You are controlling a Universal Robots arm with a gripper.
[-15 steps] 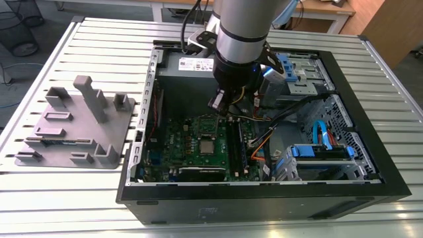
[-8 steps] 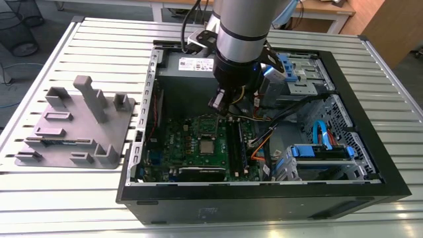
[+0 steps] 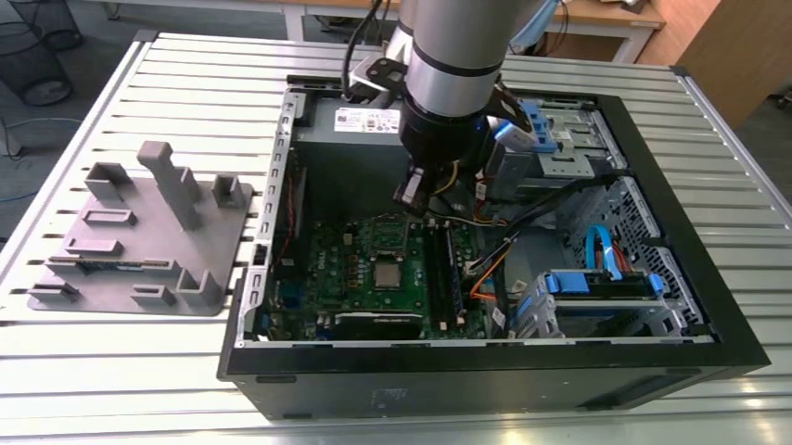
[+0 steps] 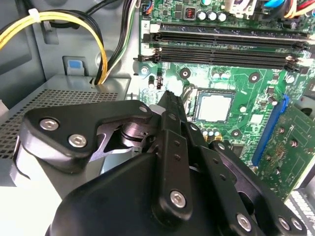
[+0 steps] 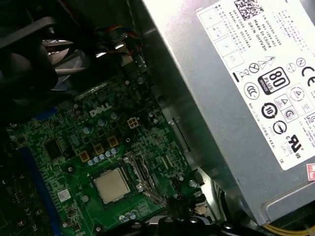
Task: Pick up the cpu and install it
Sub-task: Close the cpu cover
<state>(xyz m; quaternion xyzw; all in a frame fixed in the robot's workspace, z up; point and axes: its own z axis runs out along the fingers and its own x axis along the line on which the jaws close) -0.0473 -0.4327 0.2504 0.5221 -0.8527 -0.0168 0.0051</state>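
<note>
The arm hangs over the open computer case [image 3: 495,371], which lies on its side on the slatted metal table [image 3: 185,93]. In the exterior view the gripper [image 3: 414,206] hovers above the green motherboard [image 3: 347,278], just off the power supply [image 3: 359,125], which lies at twelve o'clock of the board. The cpu [image 3: 388,274] sits at six o'clock of the gripper, near it but apart.

In both wrist views the cpu [image 4: 214,108] [image 5: 111,186] lies flat inside the metal-framed socket, its silver top bare and level with the frame. In the second wrist view the fingers [image 4: 170,118] are drawn together to one tip, with nothing between them. So the gripper is closed and empty, and its tip is off to one side of the socket, not touching it.

The grey plastic holder [image 3: 136,241] stands on the table at nine o'clock of the case, well apart from the arm. I cannot tell whether any chip lies on it.

My judgement is that the placing step is done or nearly done, since the chip rests in its seat and the gripper has let go of it. I cannot tell whether the socket's retention frame is latched. Any further move here calls for clearance from the memory slots [image 4: 226,44] and the yellow cables [image 4: 74,19] close by, and for no sideways push on the chip.
</note>
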